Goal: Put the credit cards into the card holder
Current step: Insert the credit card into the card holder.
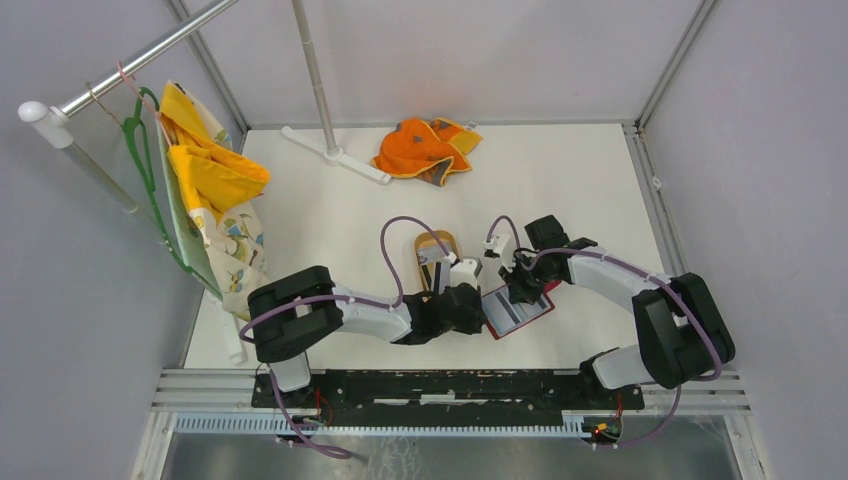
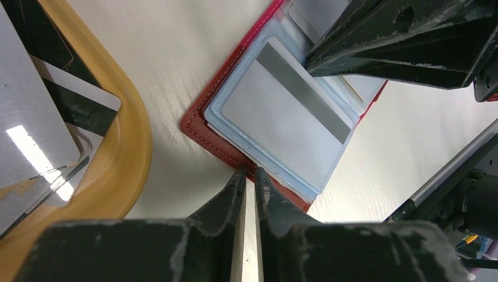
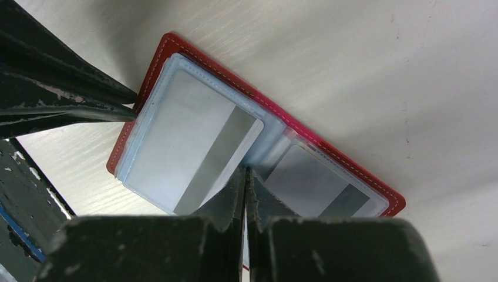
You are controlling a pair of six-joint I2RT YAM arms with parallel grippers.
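The red card holder (image 1: pixel 528 312) lies open on the table between the two arms, its pale blue sleeves facing up. A grey credit card (image 2: pixel 288 111) with a dark stripe sits in one sleeve, one corner just short of the fold. Another striped card (image 3: pixel 317 182) fills the other sleeve. My left gripper (image 2: pixel 249 173) pinches the holder's red edge, jaws almost together. My right gripper (image 3: pixel 245 170) is shut, its tips down on the fold beside the first card's edge. More credit cards (image 2: pixel 35 129) lie in the tan tray (image 2: pixel 132 147) to the left.
An orange cloth (image 1: pixel 425 150) lies at the back of the table beside a white stand foot (image 1: pixel 335 155). Yellow and patterned clothes (image 1: pixel 210 170) hang from a rail on the left. The tray stands just behind my left gripper (image 1: pixel 482 312).
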